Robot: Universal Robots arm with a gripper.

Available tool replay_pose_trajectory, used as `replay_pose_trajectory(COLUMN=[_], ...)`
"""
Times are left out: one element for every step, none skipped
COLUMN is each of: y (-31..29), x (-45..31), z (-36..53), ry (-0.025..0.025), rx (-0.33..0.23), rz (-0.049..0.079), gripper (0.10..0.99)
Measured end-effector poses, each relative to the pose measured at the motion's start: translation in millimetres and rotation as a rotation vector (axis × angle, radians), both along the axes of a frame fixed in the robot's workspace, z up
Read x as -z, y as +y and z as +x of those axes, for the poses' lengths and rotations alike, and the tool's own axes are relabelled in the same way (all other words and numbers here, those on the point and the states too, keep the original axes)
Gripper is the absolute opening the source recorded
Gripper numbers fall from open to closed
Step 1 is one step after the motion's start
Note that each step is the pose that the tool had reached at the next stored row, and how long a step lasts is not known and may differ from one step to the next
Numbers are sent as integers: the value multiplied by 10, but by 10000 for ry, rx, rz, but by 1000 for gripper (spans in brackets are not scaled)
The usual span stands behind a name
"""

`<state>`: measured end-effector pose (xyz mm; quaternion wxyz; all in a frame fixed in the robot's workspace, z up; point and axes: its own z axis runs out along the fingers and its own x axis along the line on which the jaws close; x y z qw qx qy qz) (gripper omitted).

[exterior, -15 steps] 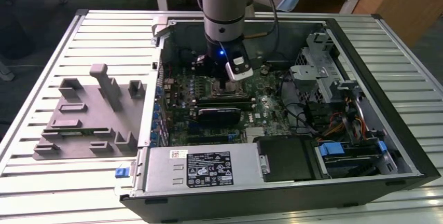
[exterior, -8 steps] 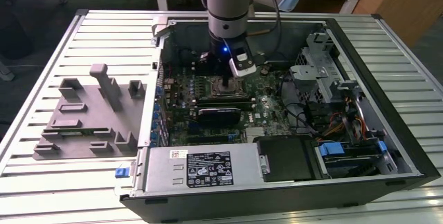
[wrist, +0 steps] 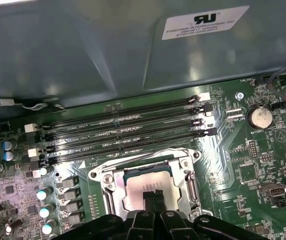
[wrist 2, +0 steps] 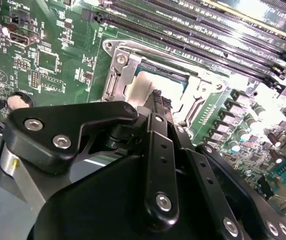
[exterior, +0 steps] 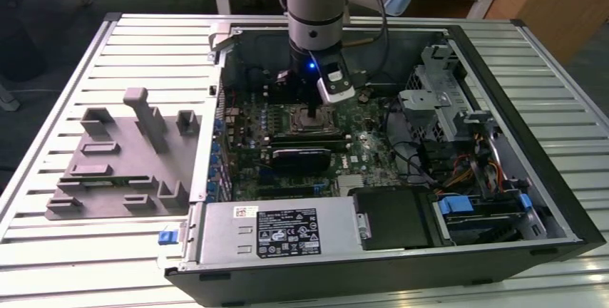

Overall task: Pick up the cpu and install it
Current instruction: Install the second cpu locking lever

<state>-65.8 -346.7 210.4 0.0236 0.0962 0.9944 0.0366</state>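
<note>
Gripper (wrist: 153, 196) lowered into open computer case (exterior: 495, 94), fingertips pressed together over cpu (wrist: 145, 184); contact with the chip not discernible. Cpu lying flat inside the socket frame (wrist: 105, 186) on the motherboard (wrist: 243, 150), visible in both wrist views. Placement apparently done; socket retention seemingly not yet closed, judged from the exposed chip. Memory slots (wrist: 127, 130) just beside one socket edge, capacitors (wrist: 45, 195) near another; case wall (wrist: 82, 55) beyond the slots. Open room mainly straight above. Grey fixture tray (exterior: 119, 155) on the slatted worktop (exterior: 76, 251), well apart.
</note>
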Motion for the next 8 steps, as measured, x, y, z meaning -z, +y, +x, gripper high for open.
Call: replay_pose_trajectory(y=[0,0,0,0,0,0,0,0], x=[0,0,-1,-2,-4,-6,-6,-6], z=[0,0,0,0,0,0,0,0], ry=[0,-1,0,1,1,1,1,1], rx=[0,0,0,0,0,0,-1,0], rz=[0,1,0,-1,-1,-2,-1,-2], gripper=[106,106,106,106,106,106,106,106])
